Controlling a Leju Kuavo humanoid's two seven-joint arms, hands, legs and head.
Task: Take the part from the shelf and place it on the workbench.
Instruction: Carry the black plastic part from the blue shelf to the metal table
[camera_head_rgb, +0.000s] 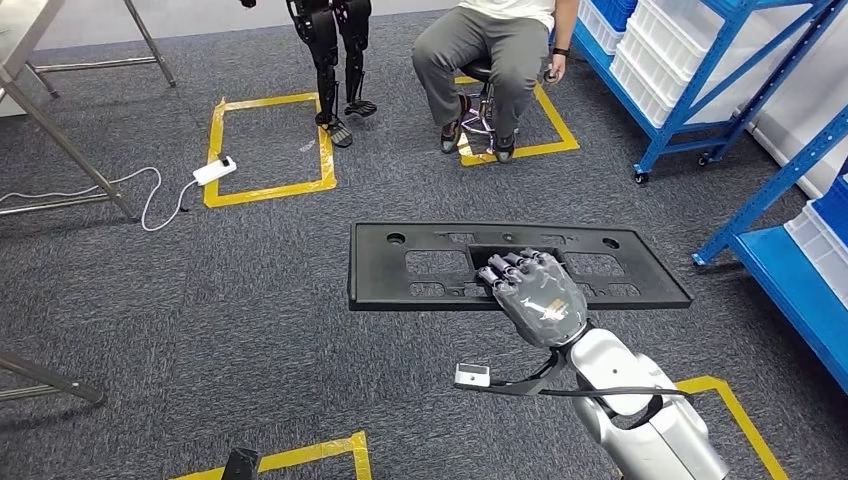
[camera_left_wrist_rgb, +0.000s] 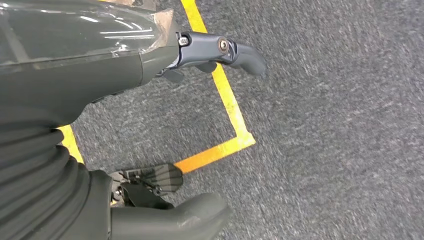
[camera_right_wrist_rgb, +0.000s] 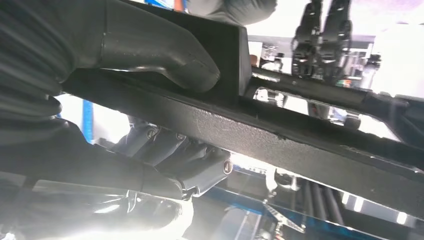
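The part is a long flat black plastic panel with rectangular cut-outs. It hangs level above the carpet in the head view. My right hand grips its near edge at the middle, fingers hooked through the central opening. In the right wrist view the thumb presses one face of the panel while the fingers clamp the other face. My left hand hangs over the carpet with fingers apart and nothing in it.
Blue shelving with white bins stands at the right, and a blue shelf board lies close to the panel's right end. A seated person and another robot's legs are ahead. Yellow floor tape marks squares. Metal table legs stand at left.
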